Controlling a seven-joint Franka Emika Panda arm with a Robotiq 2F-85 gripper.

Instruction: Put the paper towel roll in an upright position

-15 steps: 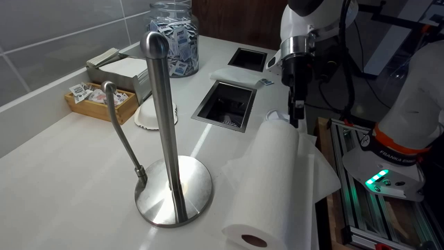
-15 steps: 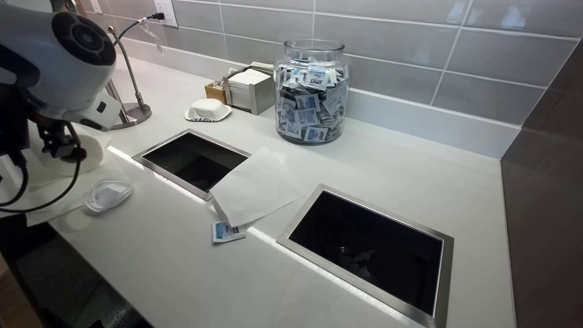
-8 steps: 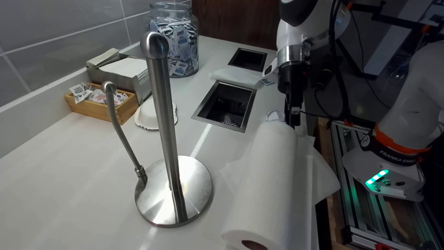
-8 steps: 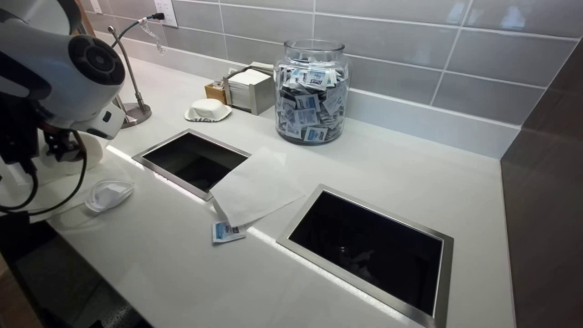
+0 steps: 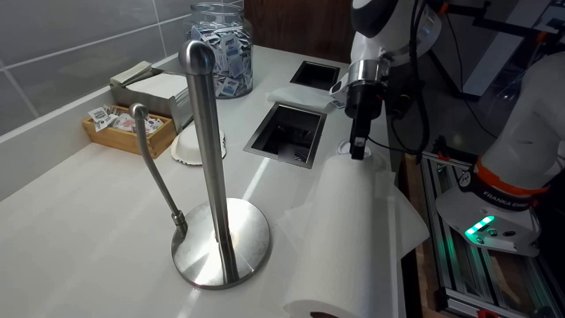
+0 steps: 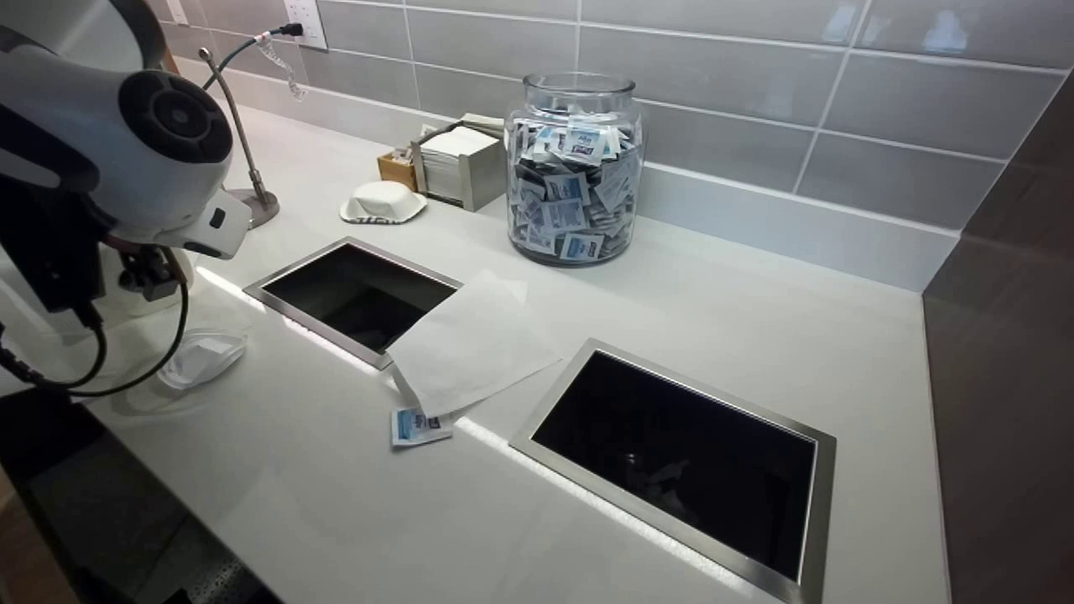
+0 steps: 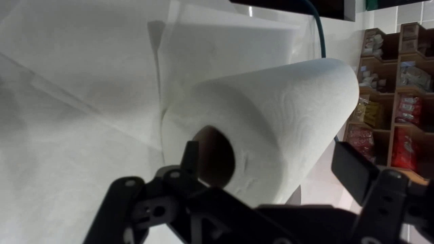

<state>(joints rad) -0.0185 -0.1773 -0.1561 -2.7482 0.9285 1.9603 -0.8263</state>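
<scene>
Gripper at far end of paper towel roll
Jaws spread apart, one fingertip in or in front of the hollow core, unclear which; in an exterior view the roll lies on its side on the counter, right of the metal holder.

Both exterior views show 1 paper towel roll, 1 stand, 1 jar, 2 counter openings.
</scene>
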